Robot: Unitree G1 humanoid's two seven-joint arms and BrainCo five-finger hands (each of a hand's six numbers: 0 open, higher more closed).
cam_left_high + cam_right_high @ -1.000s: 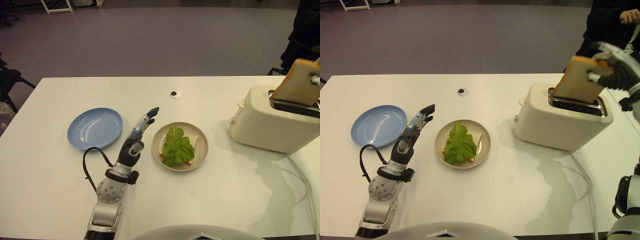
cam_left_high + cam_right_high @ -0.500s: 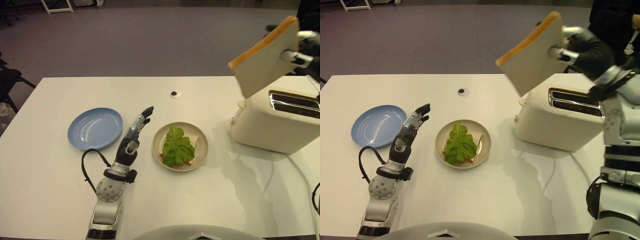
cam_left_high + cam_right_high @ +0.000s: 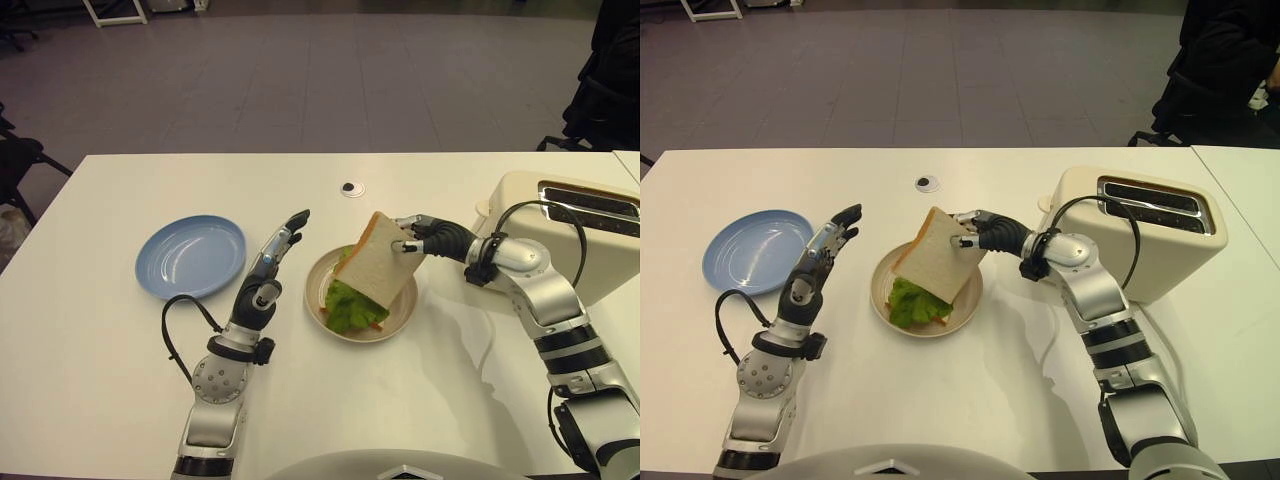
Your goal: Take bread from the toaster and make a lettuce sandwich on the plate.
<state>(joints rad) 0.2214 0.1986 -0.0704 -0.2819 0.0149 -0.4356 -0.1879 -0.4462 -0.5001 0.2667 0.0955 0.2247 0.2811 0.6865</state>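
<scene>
A slice of bread [image 3: 381, 258] hangs tilted just above the beige plate [image 3: 396, 322], with my right hand [image 3: 428, 236] shut on its upper right edge. Under it on the plate lie a green lettuce leaf [image 3: 343, 305] and a lower slice of bread, mostly covered. The cream toaster [image 3: 1160, 255] stands at the right, its two slots [image 3: 1150, 203] empty. My left hand [image 3: 268, 268] is open, raised off the table just left of the plate, fingers pointing away from me.
An empty blue plate [image 3: 190, 256] sits left of my left hand. A small round cable port [image 3: 347, 188] lies in the table behind the beige plate. The toaster's white cord [image 3: 1050, 340] trails along the table under my right arm.
My right hand has carried the slice of bread from high above the toaster down and left to just over the plate. The left hand has hardly moved.
</scene>
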